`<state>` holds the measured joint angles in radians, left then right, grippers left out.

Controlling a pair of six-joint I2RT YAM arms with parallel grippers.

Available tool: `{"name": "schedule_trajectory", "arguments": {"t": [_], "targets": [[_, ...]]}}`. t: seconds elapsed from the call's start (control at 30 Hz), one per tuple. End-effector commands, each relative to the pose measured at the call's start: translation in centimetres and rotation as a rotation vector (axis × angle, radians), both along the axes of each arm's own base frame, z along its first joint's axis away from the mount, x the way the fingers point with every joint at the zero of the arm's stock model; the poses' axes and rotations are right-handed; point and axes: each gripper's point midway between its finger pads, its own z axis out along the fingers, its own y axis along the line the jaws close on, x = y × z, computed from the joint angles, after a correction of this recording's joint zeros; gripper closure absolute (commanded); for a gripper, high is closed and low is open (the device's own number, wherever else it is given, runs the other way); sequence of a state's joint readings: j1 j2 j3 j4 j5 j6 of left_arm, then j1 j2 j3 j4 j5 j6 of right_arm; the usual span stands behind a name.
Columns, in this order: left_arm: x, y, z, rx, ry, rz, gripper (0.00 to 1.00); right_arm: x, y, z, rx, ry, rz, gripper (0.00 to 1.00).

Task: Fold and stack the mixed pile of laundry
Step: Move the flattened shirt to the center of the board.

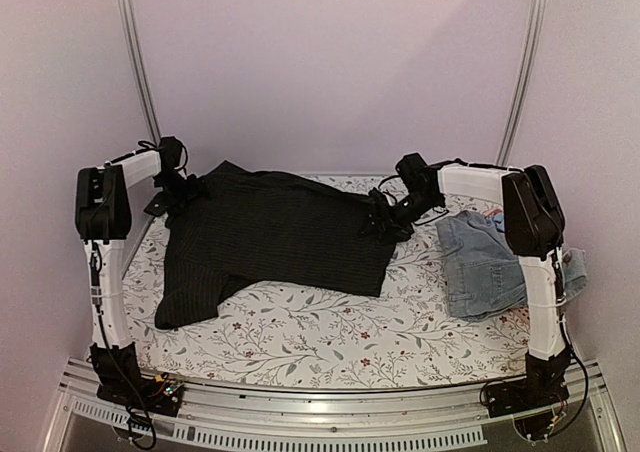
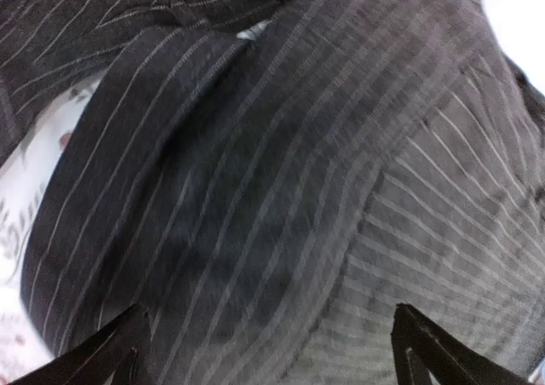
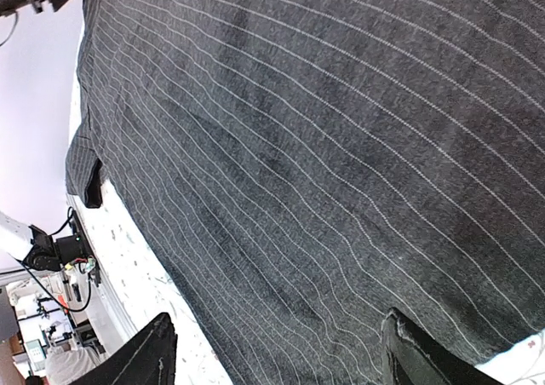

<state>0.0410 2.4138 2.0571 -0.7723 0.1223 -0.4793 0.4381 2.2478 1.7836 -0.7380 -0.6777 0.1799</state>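
Closest to my top camera is the metal rail (image 1: 320,397) at the near edge, with both arm bases bolted to it. Beyond it is the desk (image 1: 300,337) under its floral cover.

On the left wrist feed, the left gripper (image 2: 272,355) stands wide. Its jaws show only as two dark tips in the bottom corners of the view, and striped cloth lies across the whole gap between them. Nothing is pinched, and I can't tell whether the tips touch the fabric. From above, that gripper (image 1: 165,200) sits at the far left corner of the black pinstriped shirt (image 1: 270,237).

The right gripper (image 3: 277,355) is spread wide too. Its jaws are well apart above a flat stretch of the same shirt (image 3: 324,163), with no fold caught between them. From above it (image 1: 385,220) is at the shirt's far right edge.

The shirt lies spread over the middle and left of the desk, with one corner trailing toward the near left. A faded light-blue denim piece (image 1: 485,267) lies bunched on the right side of the desk, just beside the shirt and partly hidden behind the right arm (image 1: 535,242).
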Motion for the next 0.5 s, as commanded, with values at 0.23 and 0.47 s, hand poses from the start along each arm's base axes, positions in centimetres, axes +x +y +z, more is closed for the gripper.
{"name": "schedule_trajectory", "arguments": {"t": [0.23,0.47], "targets": [[-17.6,-5.1,10.1,-0.093,-0.074,-0.067,0.00,-4.8,3.9,2.4,-0.051,-0.220,0.187,0.21],[-27.0,-4.6,6.5,-0.187,0.057,0.151,0.00,-10.8,5.0,1.6,-0.151,-0.334,0.357,0.29]]}}
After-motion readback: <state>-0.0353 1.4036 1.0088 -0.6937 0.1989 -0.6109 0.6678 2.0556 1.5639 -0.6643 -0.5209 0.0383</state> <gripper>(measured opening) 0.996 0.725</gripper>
